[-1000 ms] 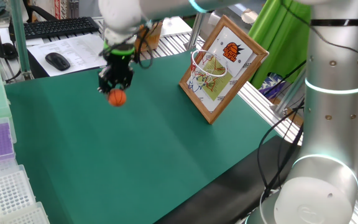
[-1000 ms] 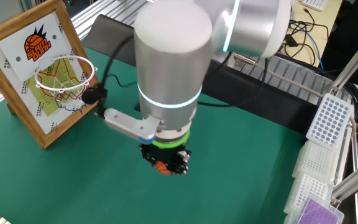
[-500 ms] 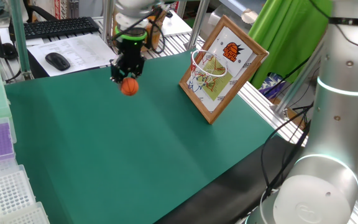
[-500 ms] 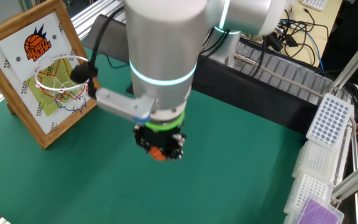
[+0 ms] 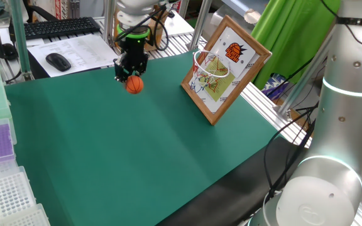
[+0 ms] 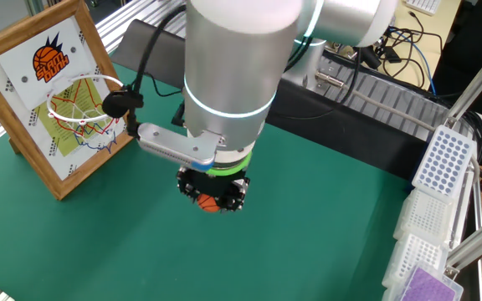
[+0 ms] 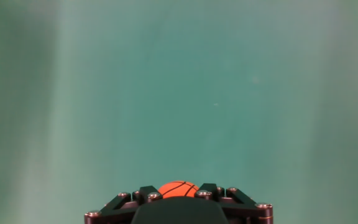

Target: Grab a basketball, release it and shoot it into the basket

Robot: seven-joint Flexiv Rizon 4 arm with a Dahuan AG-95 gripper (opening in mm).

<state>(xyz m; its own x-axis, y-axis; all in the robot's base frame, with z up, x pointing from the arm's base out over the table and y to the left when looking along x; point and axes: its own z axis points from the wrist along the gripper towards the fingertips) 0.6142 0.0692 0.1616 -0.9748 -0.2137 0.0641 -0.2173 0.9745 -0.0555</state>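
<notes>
The gripper (image 5: 131, 74) is clenched on the ball (image 5: 134, 85), which hangs from the fingertips above the green mat (image 5: 137, 163), clear of its surface. In the hand view the ball (image 7: 178, 188) sits between the two black fingers (image 7: 143, 193) at the bottom edge, with nothing but bare mat ahead of it; the hoop does not appear there at all.

That is the relation the shot turns on. From the ball, the hoop (image 5: 207, 64) lies off to one side, well apart, with open mat between them. The rim stands out from the backboard (image 5: 226, 68), and it looks to be at about the ball's height or a little above, though I cannot tell this surely. A plain drop here would land on the mat, so the ball needs carrying over the rim, or a swing toward it, before the fingers let go. A ball has no long axis, so wrist angle matters little.

In the other fixed view the ball (image 6: 210, 202) shows just under the wrist, and the hoop (image 6: 88, 100) with its net leans toward the arm. Nothing stands in the way on the mat.

Farther out, white racks (image 6: 440, 163) line one edge; a mouse (image 5: 58, 61) and keyboard (image 5: 58, 27) lie beyond the far edge, away from the path.
</notes>
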